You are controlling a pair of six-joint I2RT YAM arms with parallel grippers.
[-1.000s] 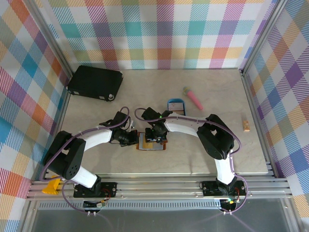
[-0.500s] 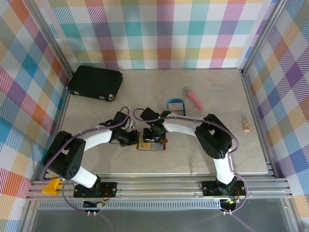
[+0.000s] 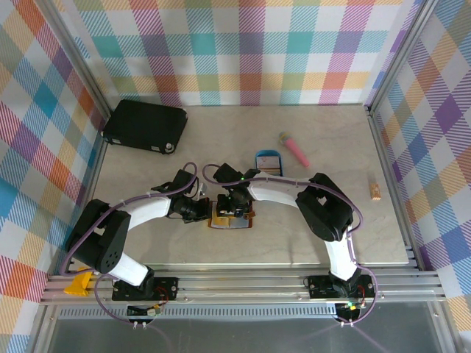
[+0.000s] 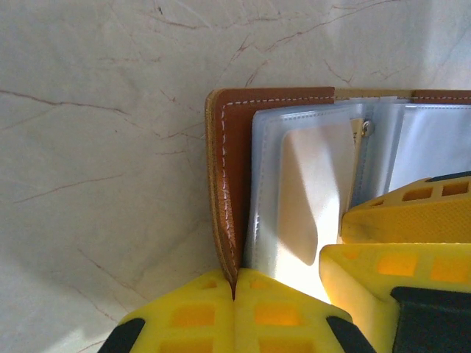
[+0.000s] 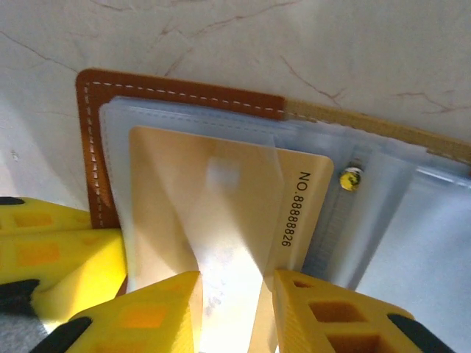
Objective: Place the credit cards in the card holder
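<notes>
The card holder (image 3: 223, 223) lies open on the table between both arms, brown leather (image 4: 228, 147) round pale clear pockets. My left gripper (image 4: 235, 294) is shut on its left leather edge (image 5: 94, 169); in the top view the left gripper (image 3: 208, 213) sits at the holder's left side. A beige credit card (image 5: 176, 184) printed "NO. 88888826" lies partly inside a clear pocket, its right end sticking out. My right gripper (image 5: 237, 312) stands over that card with jaws apart and fingertips (image 5: 162, 309) on top of it. In the left wrist view the card (image 4: 316, 184) shows pale through the pocket.
A blue rectangular tray (image 3: 268, 160) sits just behind the holder, with a pink stick (image 3: 294, 149) beyond it. A large black case (image 3: 145, 125) lies at the back left. A small wooden piece (image 3: 376, 191) rests near the right wall.
My right gripper has edged slightly left over the card holder. The left gripper has kept its hold and has not moved.
</notes>
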